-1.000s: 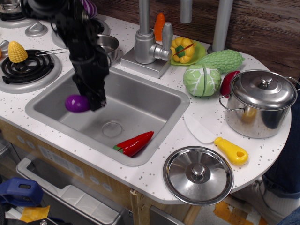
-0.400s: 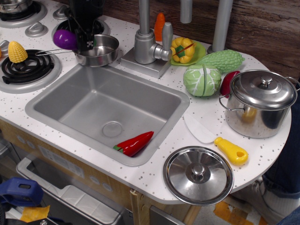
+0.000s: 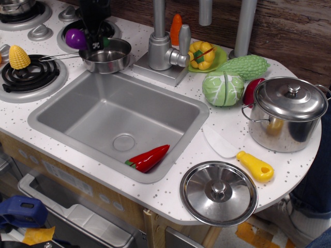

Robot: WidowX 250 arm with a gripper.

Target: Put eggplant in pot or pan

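Observation:
The purple eggplant (image 3: pixel 75 39) hangs in my black gripper (image 3: pixel 92 40) at the upper left, just above the left rim of the small steel pan (image 3: pixel 109 56). The gripper is shut on it; the eggplant sticks out to the left of the fingers, its green cap mostly hidden behind them. The pan sits on the counter behind the sink, its thin handle (image 3: pixel 59 57) pointing left over the burner. Most of the arm is out of frame above.
The sink (image 3: pixel 121 116) holds a red pepper (image 3: pixel 148 157). Corn (image 3: pixel 18 57) lies on the left burner. The faucet (image 3: pixel 166 49) stands right of the pan. A tall lidded pot (image 3: pixel 287 113), loose lid (image 3: pixel 219 192), cabbage (image 3: pixel 223 88) and yellow toy (image 3: pixel 255 165) sit right.
My gripper lifted the eggplant out of the sink's left side and carried it up and back to the pan's left rim; in the last moment it shifted slightly right and higher.

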